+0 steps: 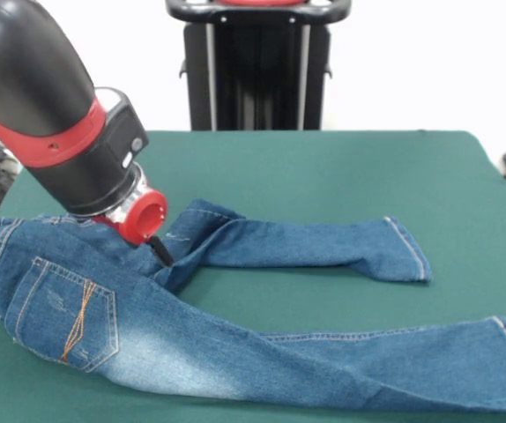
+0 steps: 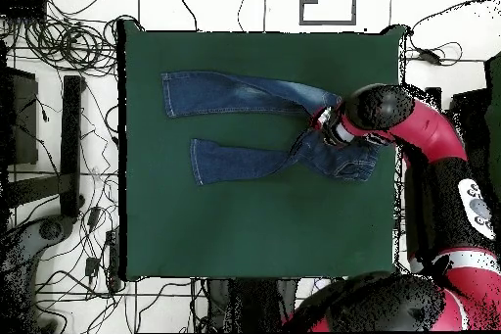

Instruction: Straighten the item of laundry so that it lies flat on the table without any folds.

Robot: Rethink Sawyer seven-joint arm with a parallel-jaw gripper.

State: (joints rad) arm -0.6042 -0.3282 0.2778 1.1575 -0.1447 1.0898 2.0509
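Jeans [image 1: 235,352] of blue denim lie spread on the green table [image 1: 323,167], waist toward the left of the front view and both legs extending to the right. Near leg: long, roughly straight, faded pale along the thigh, with a back pocket [image 1: 70,315] stitched in orange-tan. Far leg: bent at the crotch, its upper part folded over. Gripper [image 1: 159,251] of the red and black arm [image 1: 50,115]: lowered onto the fabric at the crotch; only a dark tip shows below the red collar, so whether it is open or closed cannot be determined.
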